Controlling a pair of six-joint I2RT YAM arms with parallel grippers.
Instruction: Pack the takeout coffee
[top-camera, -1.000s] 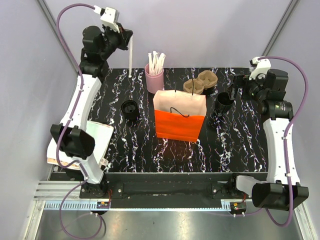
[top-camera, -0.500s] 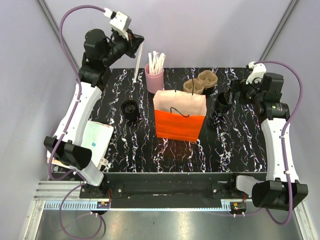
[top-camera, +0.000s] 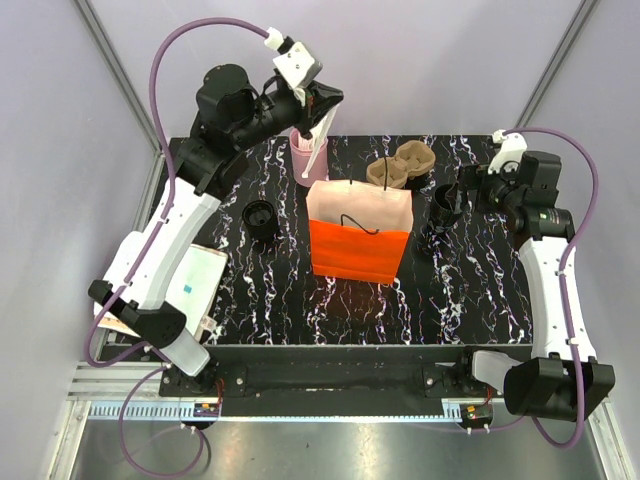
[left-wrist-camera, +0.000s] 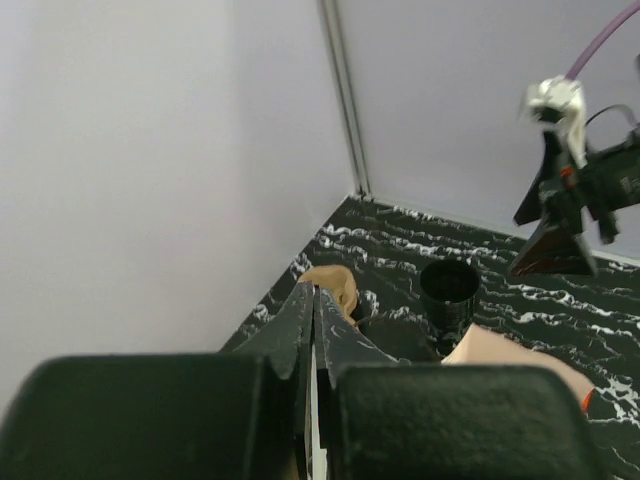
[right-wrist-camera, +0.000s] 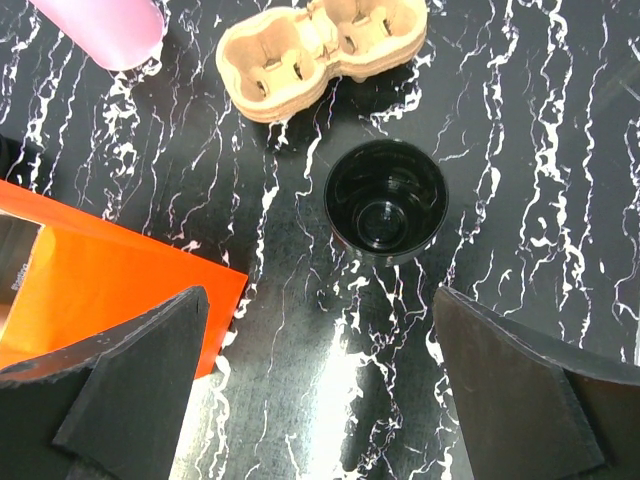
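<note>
The takeout coffee (right-wrist-camera: 385, 203), an open black cup, stands upright toward the surface's (top-camera: 270, 290) far right corner, between the orange paper bag (top-camera: 360, 250) and the right edge. The right end effector (right-wrist-camera: 320, 295) hovers above it, fingers spread wide. The left end effector (left-wrist-camera: 310, 295), high over the far edge, pinches a thin white stick (left-wrist-camera: 310, 440).
</note>
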